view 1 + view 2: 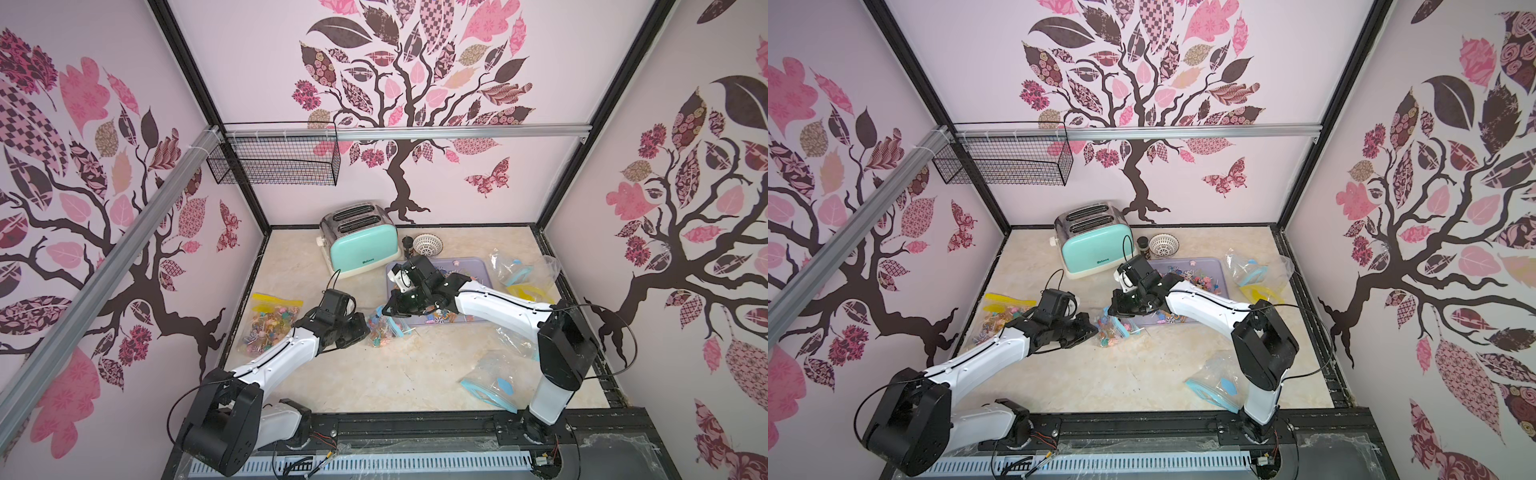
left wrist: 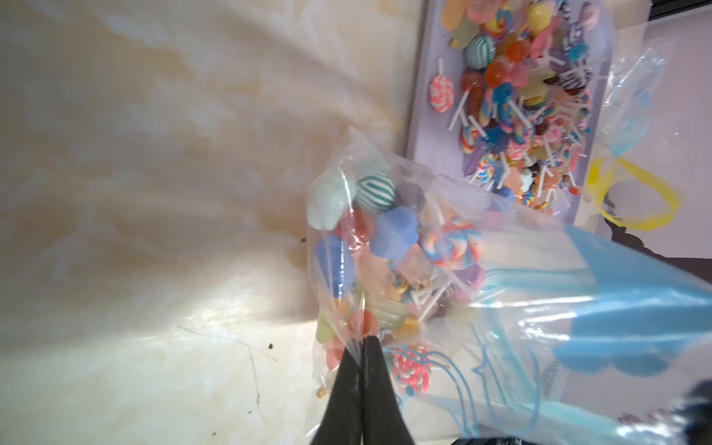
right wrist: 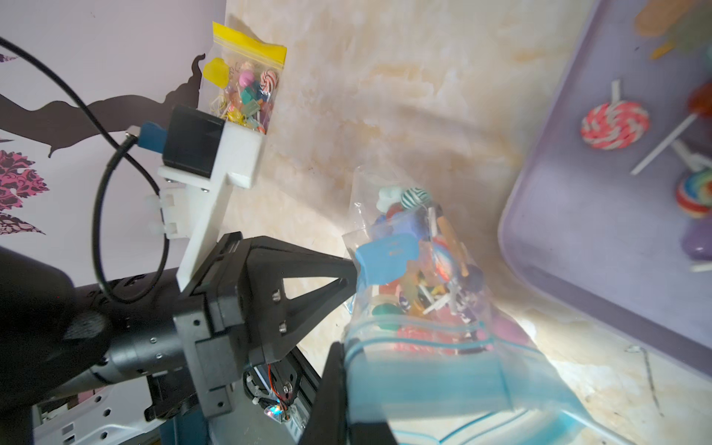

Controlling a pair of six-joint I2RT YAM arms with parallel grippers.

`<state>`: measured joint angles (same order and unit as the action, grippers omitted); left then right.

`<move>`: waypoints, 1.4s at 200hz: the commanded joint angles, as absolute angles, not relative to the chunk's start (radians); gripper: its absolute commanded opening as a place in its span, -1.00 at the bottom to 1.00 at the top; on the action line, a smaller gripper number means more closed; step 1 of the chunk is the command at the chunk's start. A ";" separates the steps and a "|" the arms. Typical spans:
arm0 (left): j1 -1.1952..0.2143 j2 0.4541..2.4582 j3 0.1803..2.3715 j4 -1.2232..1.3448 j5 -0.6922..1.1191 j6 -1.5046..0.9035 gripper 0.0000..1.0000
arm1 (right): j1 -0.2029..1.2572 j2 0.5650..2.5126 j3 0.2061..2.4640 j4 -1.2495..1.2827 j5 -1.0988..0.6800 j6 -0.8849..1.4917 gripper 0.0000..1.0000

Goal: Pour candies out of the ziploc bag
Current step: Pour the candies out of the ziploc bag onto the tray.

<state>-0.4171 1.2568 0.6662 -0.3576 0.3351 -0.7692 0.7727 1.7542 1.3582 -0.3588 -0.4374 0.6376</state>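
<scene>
One bag (image 2: 501,308) of candies (image 2: 393,235); left fingers (image 2: 375,389), right fingers (image 3: 331,393) pinched shut on it. Risk: plastic slips, spilling beside tray (image 2: 431,96).

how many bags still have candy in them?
2. The yellow-zip bag lies at the left; the blue-zip bag is pinched by the left claw and right claw beside the tray. Others may be hidden.

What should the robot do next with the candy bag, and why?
Probably lift the bag over the tray. The left end effector and right end effector are both shut on it. It's full of candies and is beside the tray, not over it.
</scene>
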 commanded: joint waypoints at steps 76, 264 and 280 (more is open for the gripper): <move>-0.571 1.631 1.210 -0.389 0.352 -0.669 -1.00 | 0.436 1.605 1.413 -0.456 -0.394 0.485 -1.00; -0.725 2.204 2.076 -0.609 0.281 -0.485 -1.00 | 0.097 1.801 1.326 -0.354 -0.370 0.430 -1.00; -0.731 2.213 2.099 -0.624 0.278 -0.482 -1.00 | 0.097 1.799 1.313 -0.354 -0.364 0.430 -0.78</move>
<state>-0.7193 2.1906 2.0438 -0.5777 0.2996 -0.5213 0.1040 1.8000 1.3228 -0.3637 -0.3904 0.4404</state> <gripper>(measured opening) 0.049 0.060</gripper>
